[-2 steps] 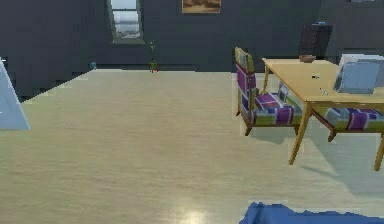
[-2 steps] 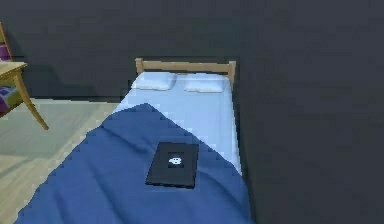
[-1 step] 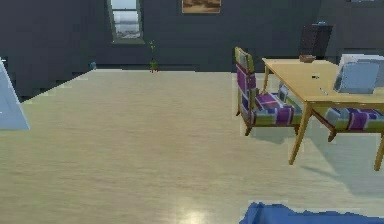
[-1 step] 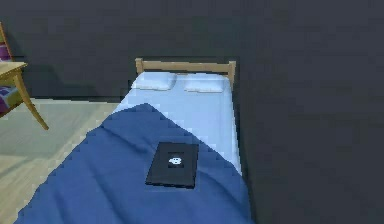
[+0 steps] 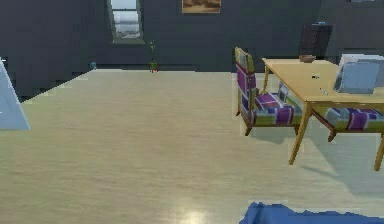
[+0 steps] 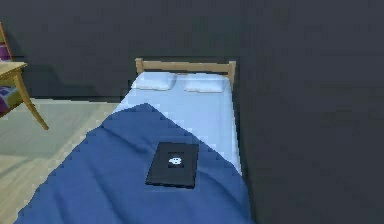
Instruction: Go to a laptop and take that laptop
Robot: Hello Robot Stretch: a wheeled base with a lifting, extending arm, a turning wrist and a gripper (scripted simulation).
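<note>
A: How does the robot stand?
B: Its arm side faces the bed (image 6: 100, 170), seemingly close alongside; its front looks out over the floor (image 5: 140, 130).
A: Arm height, reach, wrist turn?
B: Cannot tell from here

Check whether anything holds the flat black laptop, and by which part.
Nothing holds it: the flat black laptop lies untouched on the dark blue blanket of the wooden-framed bed.
</note>
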